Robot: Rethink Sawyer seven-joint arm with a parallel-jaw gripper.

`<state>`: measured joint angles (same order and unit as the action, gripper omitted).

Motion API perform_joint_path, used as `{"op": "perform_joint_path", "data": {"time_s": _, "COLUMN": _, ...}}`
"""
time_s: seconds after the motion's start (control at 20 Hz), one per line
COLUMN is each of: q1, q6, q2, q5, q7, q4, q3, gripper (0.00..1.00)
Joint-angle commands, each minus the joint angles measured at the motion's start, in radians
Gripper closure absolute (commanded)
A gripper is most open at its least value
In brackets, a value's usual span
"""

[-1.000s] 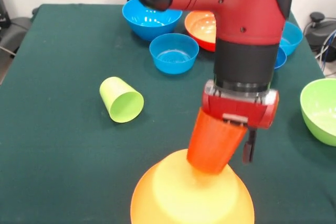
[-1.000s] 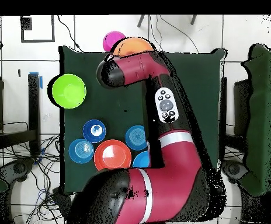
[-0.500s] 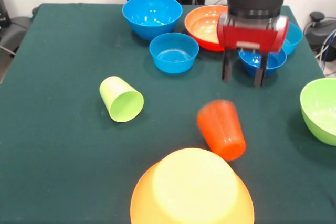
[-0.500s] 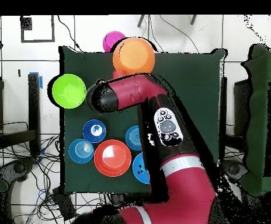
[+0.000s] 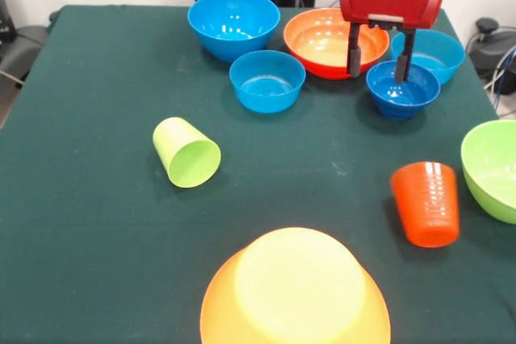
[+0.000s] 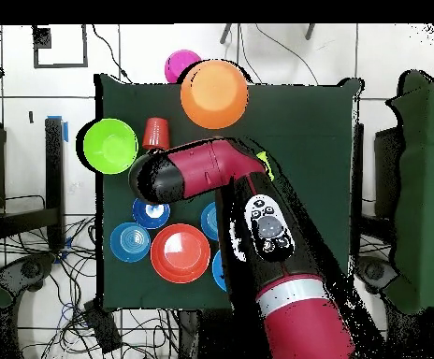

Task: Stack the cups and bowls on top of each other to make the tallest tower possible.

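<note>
Between the parted, empty fingers (image 5: 353,52) of the gripper (image 5: 377,55) sits a small blue bowl (image 5: 402,89). Well nearer the camera, the orange cup (image 5: 426,203) lies on its side beside the green bowl (image 5: 492,168); the upturned light-orange bowl (image 5: 295,292) stands alone.

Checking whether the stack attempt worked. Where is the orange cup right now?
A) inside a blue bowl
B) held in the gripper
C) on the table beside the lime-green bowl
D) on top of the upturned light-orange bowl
C: the orange cup sits on the cloth next to the lime-green bowl, clear of the open gripper.
</note>
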<state>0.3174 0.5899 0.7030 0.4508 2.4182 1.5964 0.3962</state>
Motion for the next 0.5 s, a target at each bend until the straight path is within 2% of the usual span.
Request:
{"op": "perform_joint_path", "data": {"time_s": 0.05, "q1": -0.025, "q6": -0.009, "q2": -0.043, "q5": 0.004, "q7": 0.035, "q4": 0.055, "q3": -0.034, "gripper": 0.0}}
{"op": "perform_joint_path", "data": {"time_s": 0.5, "q1": -0.081, "q6": -0.021, "q2": -0.089, "q5": 0.003, "q7": 0.077, "q4": 0.019, "q3": -0.084, "gripper": 0.0}}
